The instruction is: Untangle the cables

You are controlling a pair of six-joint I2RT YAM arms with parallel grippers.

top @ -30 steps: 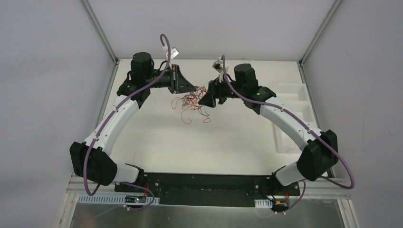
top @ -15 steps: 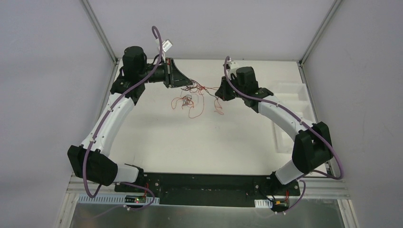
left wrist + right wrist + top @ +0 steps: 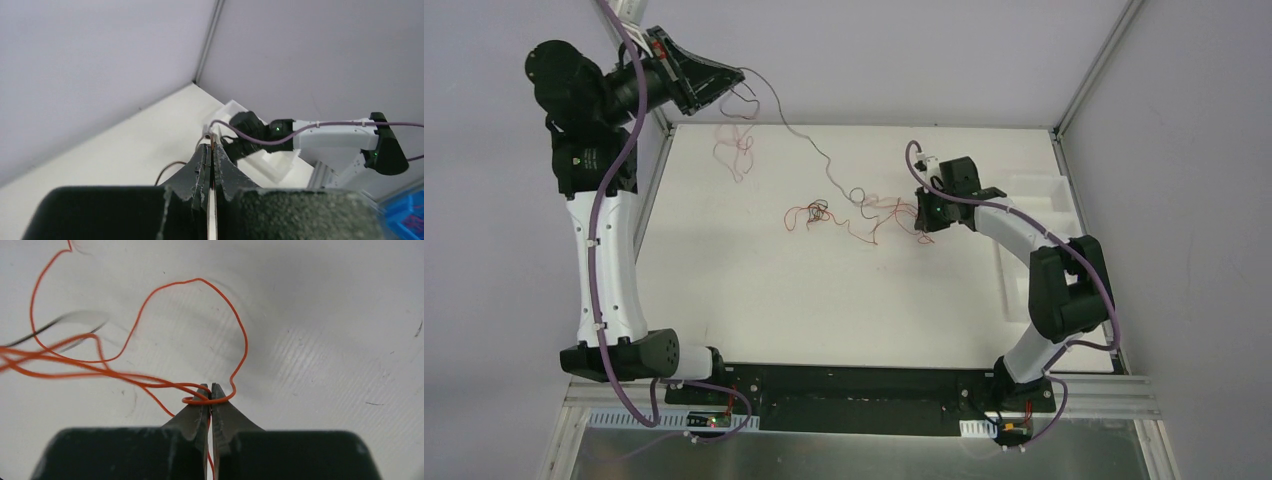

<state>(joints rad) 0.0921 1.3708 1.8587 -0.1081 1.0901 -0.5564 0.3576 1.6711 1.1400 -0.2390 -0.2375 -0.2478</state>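
Cables (image 3: 824, 212) of hair-thin curly wire, red, orange and dark, lie tangled on the middle of the white bench (image 3: 824, 310). Left end effector (image 3: 734, 72), raised high over the far-left corner, is clamped on strands trailing down to the tangle. Right end effector (image 3: 210, 392), low at the tangle's right edge, is clamped on an orange loop.

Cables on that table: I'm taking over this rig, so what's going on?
Two arms are pulling the cables apart. The left gripper, shut on strands, is raised high over the far left corner of the table, with a dark strand running down to the clump. The right gripper, low on the table, is shut on an orange strand. The clump is not yet undone.
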